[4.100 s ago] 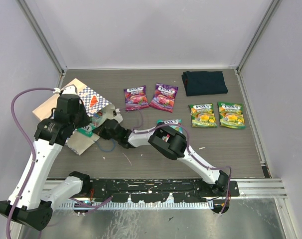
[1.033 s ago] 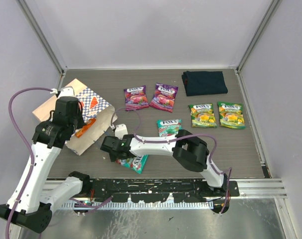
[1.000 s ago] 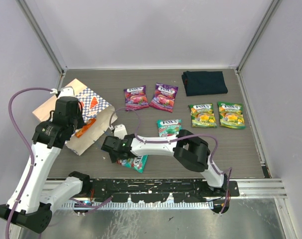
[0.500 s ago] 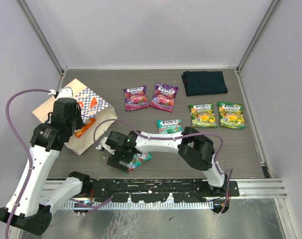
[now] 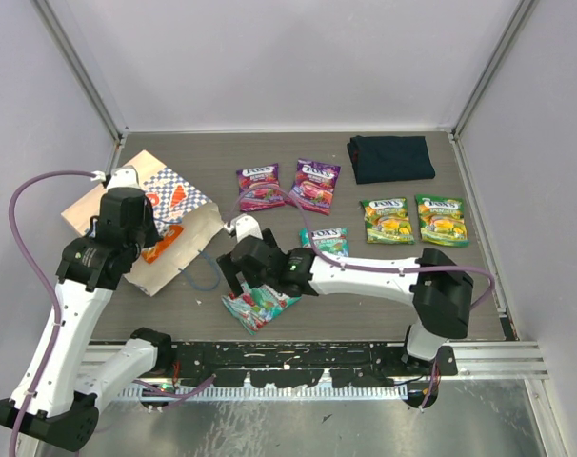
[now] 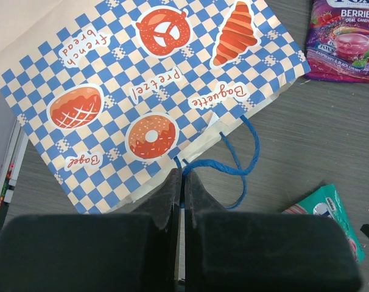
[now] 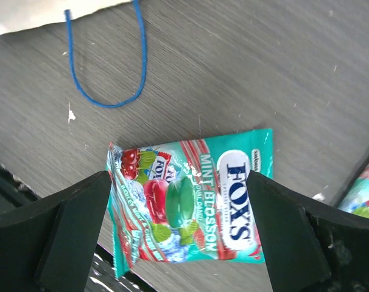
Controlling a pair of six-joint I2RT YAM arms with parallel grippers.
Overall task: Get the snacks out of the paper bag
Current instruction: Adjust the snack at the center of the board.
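Note:
The paper bag point(image 5: 165, 202) lies on its side at the left, mouth toward the middle. My left gripper point(image 5: 144, 227) is shut on its blue cord handle point(image 6: 236, 158); in the left wrist view the gripper point(image 6: 183, 176) meets the checkered bag point(image 6: 130, 91). An orange-red snack point(image 5: 163, 244) shows in the mouth. A teal snack point(image 5: 260, 305) lies flat near the table's front edge, and my right gripper point(image 5: 245, 279) hovers open over it. In the right wrist view that packet point(image 7: 193, 210) sits loose under the wide-apart gripper point(image 7: 178, 176).
Two purple packets point(image 5: 259, 187) point(image 5: 313, 185), another teal one point(image 5: 324, 241) and two green ones point(image 5: 387, 220) point(image 5: 441, 220) lie across the middle and right. A navy folded cloth point(image 5: 390, 158) is at the back. The black front rail point(image 7: 8, 194) runs close to the teal packet.
My right gripper came out of the bag's mouth with the teal packet, set it near the front edge, and has now lifted off and swung right. The left gripper kept its hold.

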